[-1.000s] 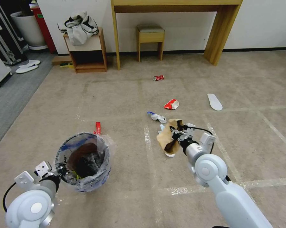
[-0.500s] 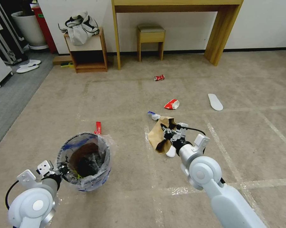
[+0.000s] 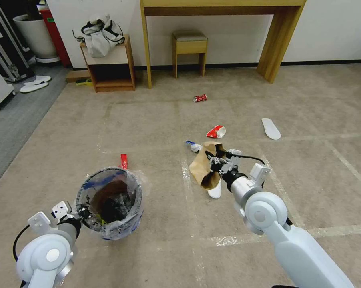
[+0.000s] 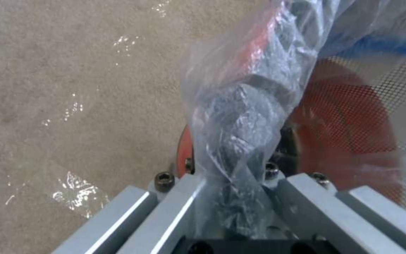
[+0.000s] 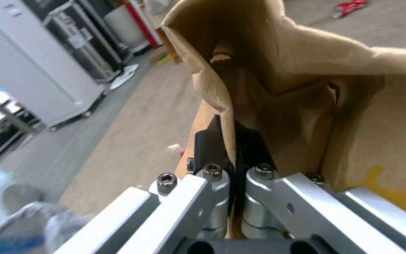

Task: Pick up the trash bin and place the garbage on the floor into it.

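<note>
Since a second ago my right gripper (image 3: pixel 215 163) has lifted the tan paper carton (image 3: pixel 202 167) clear of the floor (image 3: pixel 164 120), jaws clamped tight on its edge. Left gripper (image 3: pixel 79 214) is pinched on the near rim and liner of the trash bin (image 3: pixel 108 202). Bin lies to the carton's left and lower, mouth up; carton hangs long axis down. Carry goes leftward over that mouth.

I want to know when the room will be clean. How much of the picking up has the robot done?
Done: the left claw is shut on the trash bin rim, and dark stuff already lies inside. In hand: the right claw is shut on the tan paper carton, off the floor. Left: the can, cup, red wrapper, two insoles and a crumpled scrap.
</note>
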Available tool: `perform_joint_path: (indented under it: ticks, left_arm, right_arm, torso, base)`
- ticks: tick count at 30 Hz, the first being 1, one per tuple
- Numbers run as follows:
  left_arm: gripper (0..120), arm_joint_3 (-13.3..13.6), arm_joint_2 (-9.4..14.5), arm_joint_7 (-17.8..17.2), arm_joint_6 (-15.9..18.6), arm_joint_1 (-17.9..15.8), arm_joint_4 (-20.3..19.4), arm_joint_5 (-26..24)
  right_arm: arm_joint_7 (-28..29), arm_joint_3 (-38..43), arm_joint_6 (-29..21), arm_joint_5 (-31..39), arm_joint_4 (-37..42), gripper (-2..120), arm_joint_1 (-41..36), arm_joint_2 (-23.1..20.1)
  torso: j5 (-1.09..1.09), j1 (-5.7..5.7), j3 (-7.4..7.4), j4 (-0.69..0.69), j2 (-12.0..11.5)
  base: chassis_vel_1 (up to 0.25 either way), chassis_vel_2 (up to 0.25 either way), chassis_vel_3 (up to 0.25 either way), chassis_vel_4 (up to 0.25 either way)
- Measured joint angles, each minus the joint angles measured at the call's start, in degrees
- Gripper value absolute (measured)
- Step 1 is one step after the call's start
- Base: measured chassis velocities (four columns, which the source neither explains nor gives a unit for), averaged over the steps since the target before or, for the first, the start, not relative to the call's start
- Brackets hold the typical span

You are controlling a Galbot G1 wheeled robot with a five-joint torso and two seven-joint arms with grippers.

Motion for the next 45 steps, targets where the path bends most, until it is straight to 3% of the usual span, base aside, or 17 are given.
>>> perform_joint_path:
  ticks: [13, 21, 28, 34, 38, 45]
  left_arm:
    - [0, 1.7, 3.2, 0.1, 0.3, -3.5, 3.0, -2.8]
    - [0, 4.8, 5.5, -0.3, 0.6, -8.4, 5.5, -5.1]
    - [0, 7.3, 5.8, -1.0, 0.8, -10.8, 6.2, -5.8]
    - [0, 8.5, 5.8, -1.2, 0.8, -10.9, 6.3, -5.9]
    - [0, 9.1, 6.1, -1.2, 0.9, -11.0, 6.6, -5.9]
    - [0, 9.7, 6.1, -1.2, 0.9, -11.2, 6.9, -5.9]
  right_arm:
    - [-4.1, -3.8, 3.9, 2.5, 0.9, 0, 2.4, -3.9]
    - [-5.0, -2.2, 5.2, 2.1, 2.0, 0, 1.5, -5.6]
    - [-7.7, -4.4, 7.6, 3.4, 2.7, 0, 3.1, -7.1]
    - [-10.2, -9.8, 10.3, 5.8, 2.4, 0, 8.9, -7.4]
    - [-10.4, -16.0, 11.4, 11.2, 2.1, 0, 16.4, -6.9]
    - [-7.9, -24.4, 10.5, 15.3, 1.9, 0, 23.9, -4.4]
  torso:
    - [0.00, 0.00, 0.00, 0.00, 0.0]
    - [0.01, 0.00, 0.00, 0.00, 0.0]
    - [0.00, 0.00, 0.00, -0.02, 0.0]
    - [-0.01, 0.00, 0.00, 0.00, 0.0]
    - [-0.02, 0.00, 0.00, 0.00, 0.0]
    - [0.00, 0.00, 0.00, 0.00, 0.0]
  base:
    - [0.000, 0.000, 0.000, 0.000]
    - [0.000, 0.000, 0.000, 0.000]
    - [0.000, 0.000, 0.000, 0.000]
    - [0.000, 0.000, 0.000, 0.000]
    - [0.000, 0.000, 0.000, 0.000]
    - [0.000, 0.000, 0.000, 0.000]
